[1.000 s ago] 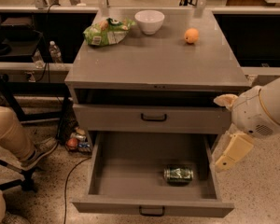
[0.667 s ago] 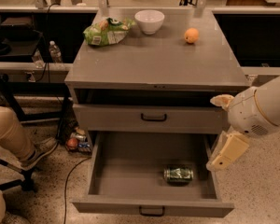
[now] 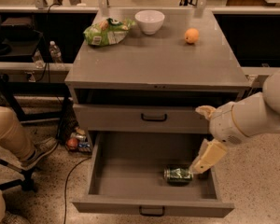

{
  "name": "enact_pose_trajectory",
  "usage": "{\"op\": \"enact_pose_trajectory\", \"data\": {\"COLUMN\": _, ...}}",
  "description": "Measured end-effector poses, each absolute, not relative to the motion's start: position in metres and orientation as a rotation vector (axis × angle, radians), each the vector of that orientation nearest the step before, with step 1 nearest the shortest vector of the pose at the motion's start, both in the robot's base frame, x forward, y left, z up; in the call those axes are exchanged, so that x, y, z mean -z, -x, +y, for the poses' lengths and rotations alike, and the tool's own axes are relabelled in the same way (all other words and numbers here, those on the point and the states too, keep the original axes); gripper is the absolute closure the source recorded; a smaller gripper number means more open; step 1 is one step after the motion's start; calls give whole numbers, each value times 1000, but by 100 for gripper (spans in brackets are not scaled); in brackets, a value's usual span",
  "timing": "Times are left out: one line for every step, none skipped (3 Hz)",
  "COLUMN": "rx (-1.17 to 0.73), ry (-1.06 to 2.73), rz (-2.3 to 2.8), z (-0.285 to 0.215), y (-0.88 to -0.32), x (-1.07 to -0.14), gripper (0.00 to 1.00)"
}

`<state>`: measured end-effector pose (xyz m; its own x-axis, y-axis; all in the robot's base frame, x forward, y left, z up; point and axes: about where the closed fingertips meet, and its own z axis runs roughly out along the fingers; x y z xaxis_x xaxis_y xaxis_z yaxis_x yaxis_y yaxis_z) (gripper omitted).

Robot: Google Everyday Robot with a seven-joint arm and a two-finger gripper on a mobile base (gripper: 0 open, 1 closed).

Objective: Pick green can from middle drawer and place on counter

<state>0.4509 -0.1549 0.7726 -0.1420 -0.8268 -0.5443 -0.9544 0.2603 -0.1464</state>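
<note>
The green can (image 3: pixel 178 175) lies on its side on the floor of the open middle drawer (image 3: pixel 107 171), toward the right front. My gripper (image 3: pixel 206 157) reaches in from the right over the drawer's right side, angled down, its tip just right of and slightly above the can. I cannot tell whether it touches the can. The counter (image 3: pixel 154 59) is the grey cabinet top above.
On the counter stand a green snack bag (image 3: pixel 106 31), a white bowl (image 3: pixel 149 21) and an orange (image 3: pixel 192 35) along the back. The upper drawer (image 3: pixel 154 117) is closed. A seated person's leg (image 3: pixel 11 134) and cables are at the left.
My gripper has moved left and down, from beside the drawer's right wall to just next to the can. The can has not moved.
</note>
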Motion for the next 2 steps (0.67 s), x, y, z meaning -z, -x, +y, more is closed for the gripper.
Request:
{"op": "enact_pose_trajectory", "data": {"rx": -359, "ry": 1585, "rz": 1972, "z": -139, "y": -469, "x": -731, "gripper": 0}}
{"op": "enact_pose_trajectory", "data": {"rx": -402, "ry": 1560, "rz": 1955, "z": -130, "y": -479, "x": -700, "gripper": 0}}
